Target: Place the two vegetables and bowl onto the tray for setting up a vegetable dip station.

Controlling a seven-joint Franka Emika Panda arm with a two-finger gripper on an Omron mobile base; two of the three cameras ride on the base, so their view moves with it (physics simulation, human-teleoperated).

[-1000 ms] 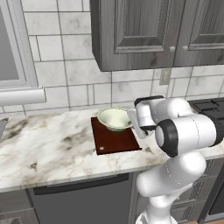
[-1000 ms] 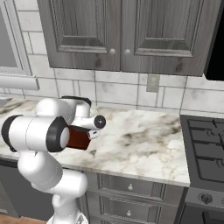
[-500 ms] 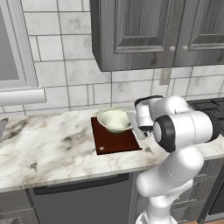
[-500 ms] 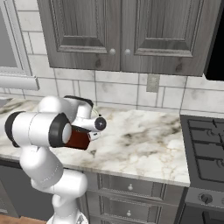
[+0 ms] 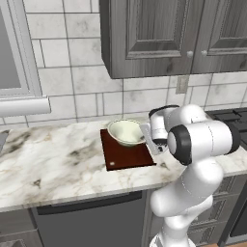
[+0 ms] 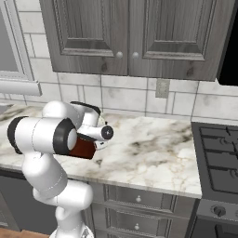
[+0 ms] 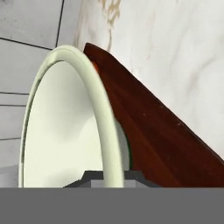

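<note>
1. Pale greenish-white is the colour of the bowl (image 5: 126, 131). It is round, with a wide rim that flares out and a smooth, plain inside.
2. From the left base view the bowl sits over the back part of the tray (image 5: 126, 155), near the wall. Whether its foot touches the tray cannot be told.
3. The tray is a flat, dark reddish-brown board shaped like a rectangle. It lies on the marble counter (image 5: 58, 161), which is white with grey and tan streaks.
4. A small pale spot shows near the front left corner of the tray in the left base view.
5. In the hand view the bowl (image 7: 70, 127) looks very big and close. Its rim runs up as a thick pale curve, and the inside is creamy white.
6. Just beside the rim in the hand view there is a tiny bit of orange (image 7: 94, 66) against the tray (image 7: 166, 144). It is too small to say what it is.
7. The gripper (image 7: 113, 177) is pinched tight on the rim of the bowl. Its two dark tips sit on each side of the rim at the bottom of the hand view.
8. In the left base view the white arm reaches over from the right, and its hand meets the right side of the bowl.
9. In the right base view the arm hides most of the tray (image 6: 83, 148); a dark red piece peeks out.
10. Grey cabinets (image 5: 169, 34) hang above, and the wall has pale tiles.
</note>
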